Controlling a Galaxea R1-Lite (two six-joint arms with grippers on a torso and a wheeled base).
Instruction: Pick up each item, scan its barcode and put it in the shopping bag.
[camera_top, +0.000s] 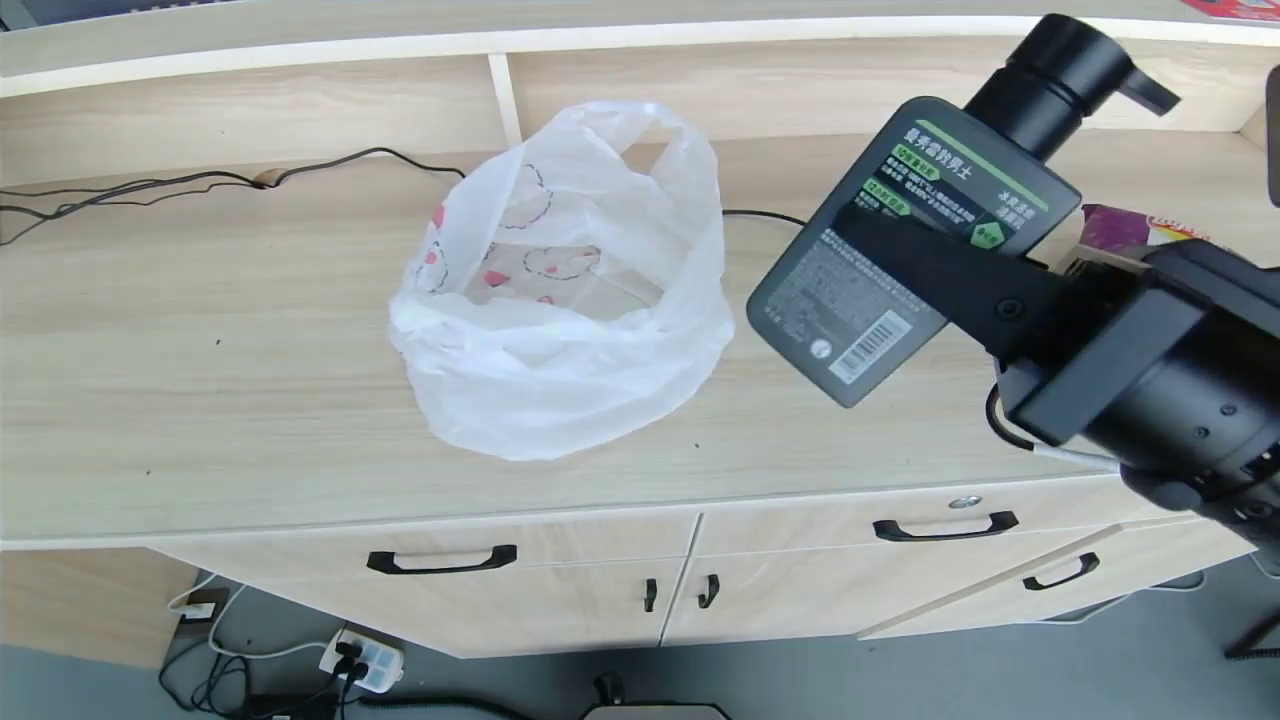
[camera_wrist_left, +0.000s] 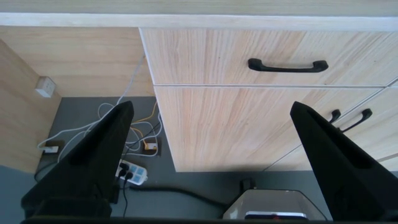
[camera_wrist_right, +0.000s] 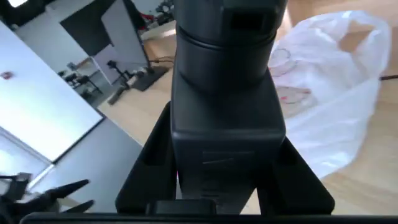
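Wood counter (camera_top: 200, 330) | one shopping bag (camera_top: 560, 300) | right claw (camera_top: 890, 250) grips one dark bottle (camera_top: 850, 320) | left claw (camera_wrist_left: 211, 155) spread wide

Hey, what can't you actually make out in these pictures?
- Head view: jaws of the right gripper cover the label's middle on the bottle.
- Head view: the right arm hides most of the purple packet.
- Right wrist view: the bottle blocks the counter beneath it.
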